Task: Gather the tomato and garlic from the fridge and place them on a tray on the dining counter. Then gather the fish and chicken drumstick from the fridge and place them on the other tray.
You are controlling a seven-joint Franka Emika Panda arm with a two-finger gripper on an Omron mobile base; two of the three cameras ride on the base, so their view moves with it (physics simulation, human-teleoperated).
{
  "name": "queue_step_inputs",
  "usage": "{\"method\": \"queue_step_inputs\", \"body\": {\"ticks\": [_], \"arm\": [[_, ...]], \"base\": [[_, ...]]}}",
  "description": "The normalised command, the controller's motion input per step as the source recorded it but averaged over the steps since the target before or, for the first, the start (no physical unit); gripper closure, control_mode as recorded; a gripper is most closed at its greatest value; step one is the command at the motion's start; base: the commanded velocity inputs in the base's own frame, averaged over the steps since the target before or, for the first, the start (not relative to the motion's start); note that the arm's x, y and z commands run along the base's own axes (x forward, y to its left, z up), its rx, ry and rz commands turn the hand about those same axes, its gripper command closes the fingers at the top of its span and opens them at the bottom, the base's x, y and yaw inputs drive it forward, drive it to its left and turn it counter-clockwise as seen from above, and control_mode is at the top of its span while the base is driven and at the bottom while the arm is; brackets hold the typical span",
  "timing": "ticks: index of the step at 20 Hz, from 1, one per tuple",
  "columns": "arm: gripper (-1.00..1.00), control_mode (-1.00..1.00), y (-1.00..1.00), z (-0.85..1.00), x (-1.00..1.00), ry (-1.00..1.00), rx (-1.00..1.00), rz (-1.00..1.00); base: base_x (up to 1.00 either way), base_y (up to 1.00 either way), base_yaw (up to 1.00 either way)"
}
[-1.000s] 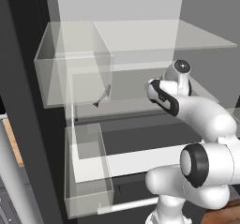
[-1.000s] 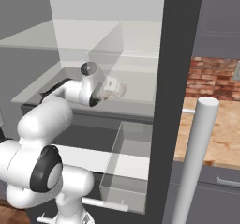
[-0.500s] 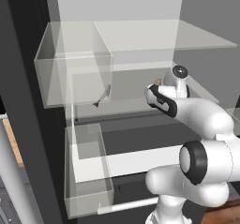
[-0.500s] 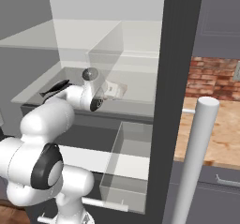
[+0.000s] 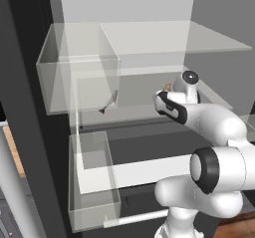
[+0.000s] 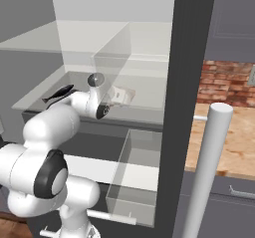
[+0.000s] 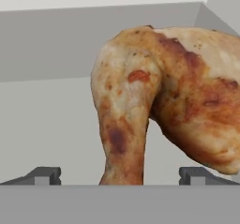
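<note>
Your two-finger gripper point(image 7: 119, 175) spread wide, browned roasted chicken drumstick point(image 7: 164, 101) between its dark fingertips point(image 7: 44, 175), untouched, on the fridge's pale grey shelf point(image 7: 47, 124), dark fish point(image 6: 58, 93) lying nearby.

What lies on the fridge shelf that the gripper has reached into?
A chicken drumstick lies there, between the open gripper fingertips. A dark fish lies further along. The arm hides part of the shelf.

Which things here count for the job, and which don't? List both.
Job things:
- drumstick, between the pincer tips
- fish, lying on the fridge shelf

Not part of the job:
- clear door bins
- brick wall
</note>
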Motion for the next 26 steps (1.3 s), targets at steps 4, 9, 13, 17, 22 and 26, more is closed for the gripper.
{"method": "queue_step_inputs", "body": {"ticks": [4,9,13,17,22,26], "arm": [[-1.00,-1.00,0.00,0.00,0.07,0.00,0.00,0.00],[-1.00,-1.00,0.00,0.00,0.01,0.00,0.00,0.00],[-1.00,-1.00,0.00,0.00,0.00,0.00,0.00,0.00],[-1.00,-1.00,0.00,0.00,0.00,0.00,0.00,0.00],[-1.00,-1.00,0.00,0.00,0.00,0.00,0.00,0.00],[1.00,-1.00,0.00,0.00,0.00,0.00,0.00,0.00]], "base": [[0.00,0.00,0.00],[0.00,0.00,0.00],[0.00,0.00,0.00],[0.00,0.00,0.00],[0.00,0.00,0.00],[0.00,0.00,0.00]]}}
